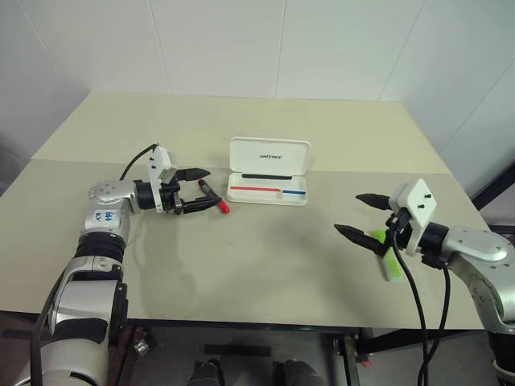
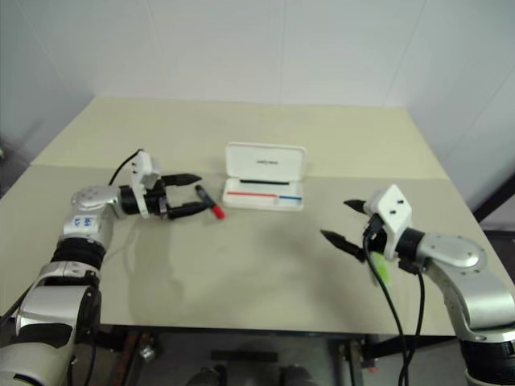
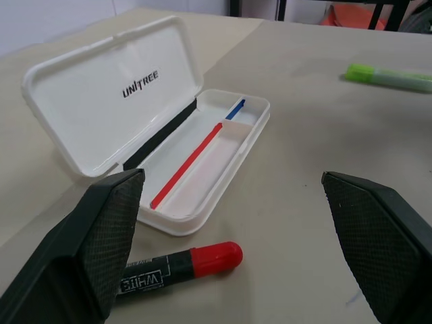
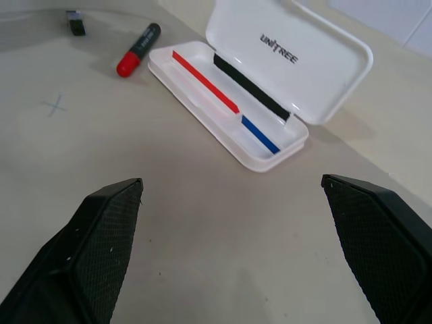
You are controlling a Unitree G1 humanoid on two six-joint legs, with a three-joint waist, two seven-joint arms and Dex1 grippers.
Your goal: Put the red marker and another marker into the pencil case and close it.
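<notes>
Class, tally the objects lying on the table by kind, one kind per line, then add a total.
Markers: 2, red marker and green marker
Pencil cases: 1, white case, open
Total: 3

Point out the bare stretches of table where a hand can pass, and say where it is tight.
Free: the wide patch of table between the pencil case and the near edge, and the far strip behind the case. Tight: by the left gripper, open around the red marker, and by the open right gripper over the green marker.
</notes>
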